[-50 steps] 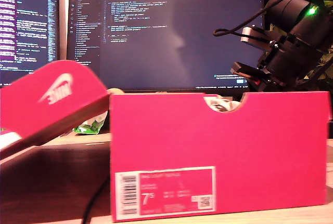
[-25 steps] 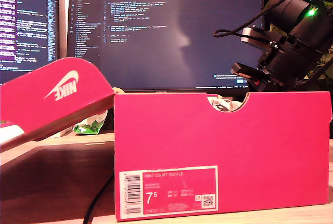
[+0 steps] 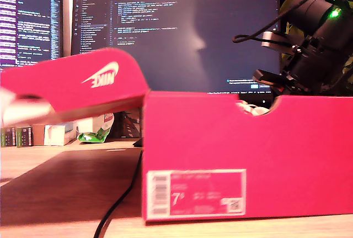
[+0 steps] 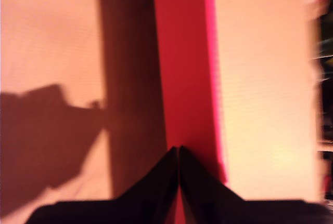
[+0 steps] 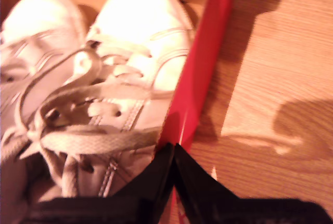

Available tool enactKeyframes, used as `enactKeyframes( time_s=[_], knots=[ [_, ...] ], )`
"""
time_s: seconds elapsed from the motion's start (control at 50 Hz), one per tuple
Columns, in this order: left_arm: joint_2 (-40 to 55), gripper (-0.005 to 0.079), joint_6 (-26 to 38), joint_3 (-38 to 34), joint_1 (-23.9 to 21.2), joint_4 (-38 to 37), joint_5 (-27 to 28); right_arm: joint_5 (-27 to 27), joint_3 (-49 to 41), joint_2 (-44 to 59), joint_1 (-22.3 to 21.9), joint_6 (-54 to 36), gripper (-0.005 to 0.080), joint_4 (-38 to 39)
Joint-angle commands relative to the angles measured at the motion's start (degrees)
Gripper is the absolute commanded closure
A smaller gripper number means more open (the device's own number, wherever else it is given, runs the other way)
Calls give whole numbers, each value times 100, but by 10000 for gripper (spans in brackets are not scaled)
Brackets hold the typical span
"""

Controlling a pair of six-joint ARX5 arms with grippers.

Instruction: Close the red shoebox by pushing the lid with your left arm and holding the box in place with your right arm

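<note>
While my first tool (image 4: 178,154) had its two dark tips pressed together, clenched on nothing I could make out, they sat at a blurred red edge that may be the lid (image 4: 183,63); pale counter (image 4: 263,68) lay on both sides of it. My second tool (image 5: 173,154) was likewise clenched, tips meeting right at the red wall of the shoebox (image 5: 205,52), with white laced shoes (image 5: 112,68) inside and wood counter outside. In the exterior view, a dark arm (image 3: 309,56) reached down behind the box's far right rim, its tool hidden by the box wall. The shoebox (image 3: 248,155) stood on the counter (image 3: 66,177), cut off at the exterior view's right. Its lid (image 3: 77,86) hung raised and motion-blurred toward the exterior view's left. Monitors (image 3: 176,33) glowed behind.
</note>
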Motion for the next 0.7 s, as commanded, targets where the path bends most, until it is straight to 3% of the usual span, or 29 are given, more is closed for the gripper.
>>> enactKeyframes(
  time_s=[0.0,0.3,0.68],
  knots=[
    [7,762,96,184,-140,-175,238,-232,24,79,304,-20,764,-35],
    [4,762,411,1115,-267,-984,391,-332,24,79,754,-2,764,162],
    [-188,762,507,1488,-708,-1480,863,-437,24,81,1274,17,764,321]
  ],
)
